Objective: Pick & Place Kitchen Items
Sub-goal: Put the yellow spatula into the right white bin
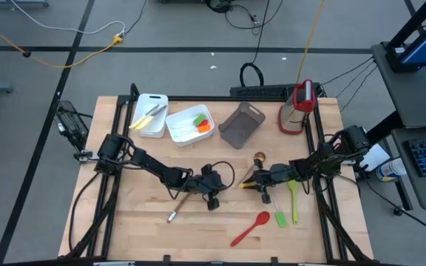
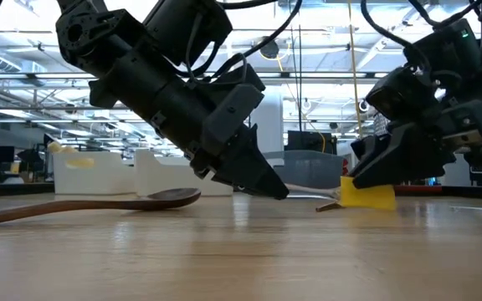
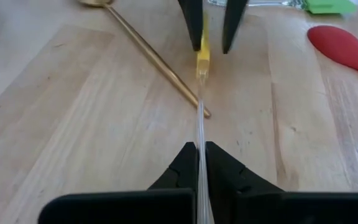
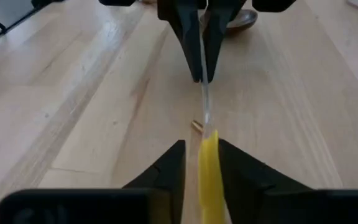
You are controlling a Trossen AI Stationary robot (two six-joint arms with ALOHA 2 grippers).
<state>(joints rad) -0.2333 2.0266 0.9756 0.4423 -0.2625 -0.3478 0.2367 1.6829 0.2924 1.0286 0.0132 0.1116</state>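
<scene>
A small spatula with a yellow head (image 3: 202,59) and a clear handle (image 3: 199,124) spans the gap between my two grippers at mid-table. My left gripper (image 3: 199,148) is shut on the clear handle. My right gripper (image 4: 201,148) is open, its fingers on either side of the yellow head (image 4: 209,168), which lies close to one finger. A gold spoon (image 3: 154,59) lies just beside them. A brown wooden spoon (image 1: 180,202) lies on the table under the left arm. A red spoon (image 1: 250,227), a green spatula (image 1: 280,219) and a green spoon (image 1: 294,201) lie toward the near right. My left gripper pinches the spatula's clear handle (image 3: 199,134) between its two fingers, at the end away from the head. The fingers slant down from the table's left and lie along the handle. The spatula reaches out nearly level toward my right gripper, its head low over the table (image 2: 366,196).
At the far edge stand two white bins (image 1: 140,127) (image 1: 177,134) holding utensils, a grey bin (image 1: 241,124) and a red-and-silver appliance (image 1: 298,107). Bare wood lies along the near left of the table.
</scene>
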